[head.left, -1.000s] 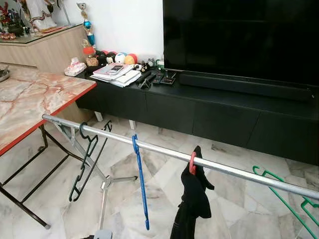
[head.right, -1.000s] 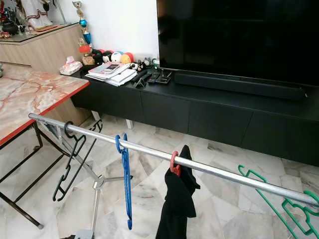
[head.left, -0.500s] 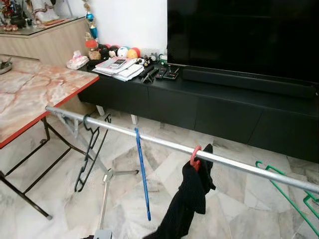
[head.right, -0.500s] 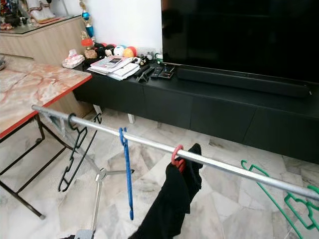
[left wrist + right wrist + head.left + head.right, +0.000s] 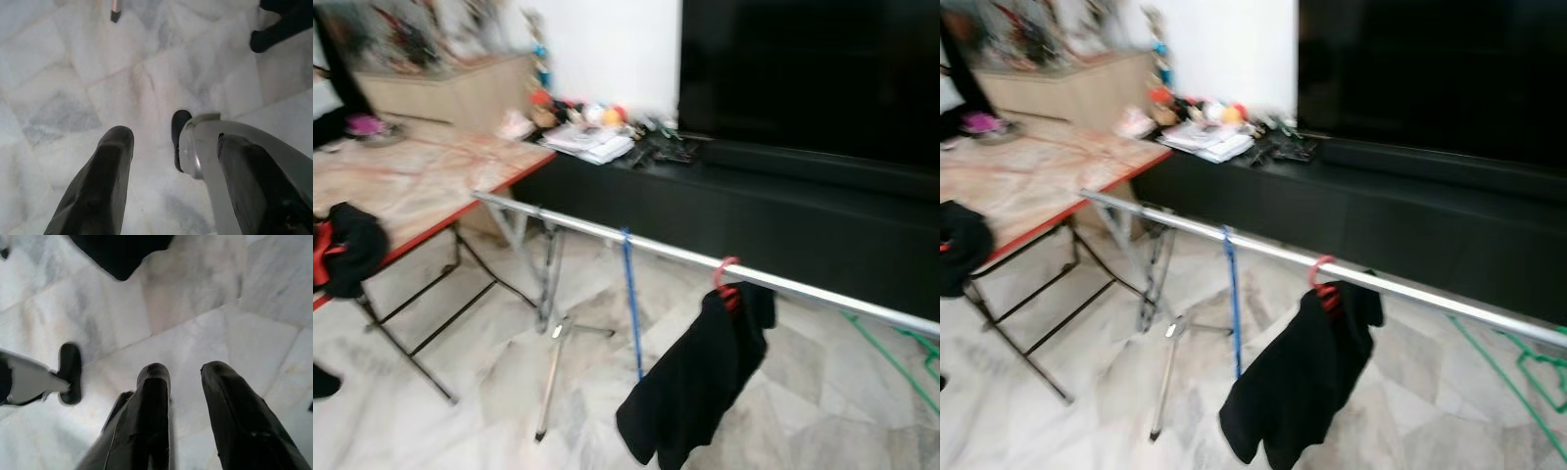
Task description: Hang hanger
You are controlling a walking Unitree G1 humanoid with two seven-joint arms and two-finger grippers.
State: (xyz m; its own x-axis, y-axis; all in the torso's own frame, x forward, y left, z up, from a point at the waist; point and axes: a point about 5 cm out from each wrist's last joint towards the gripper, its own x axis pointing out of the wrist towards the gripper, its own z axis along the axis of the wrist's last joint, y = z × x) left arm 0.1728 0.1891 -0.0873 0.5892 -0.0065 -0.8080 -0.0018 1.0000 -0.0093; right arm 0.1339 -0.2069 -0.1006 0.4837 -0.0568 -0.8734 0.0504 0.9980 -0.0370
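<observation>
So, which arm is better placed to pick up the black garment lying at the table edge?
Left, probably. The black garment lies at the table edge on the robot's far left. The left end effector and right end effector both hang open over the floor.

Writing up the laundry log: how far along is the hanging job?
Done: a black garment on a red hanger hangs from the metal rail, beside a blue hanger. In hand: nothing; the left gripper and right gripper point at the floor, holding nothing. Left: another dark garment lies on the table.
</observation>
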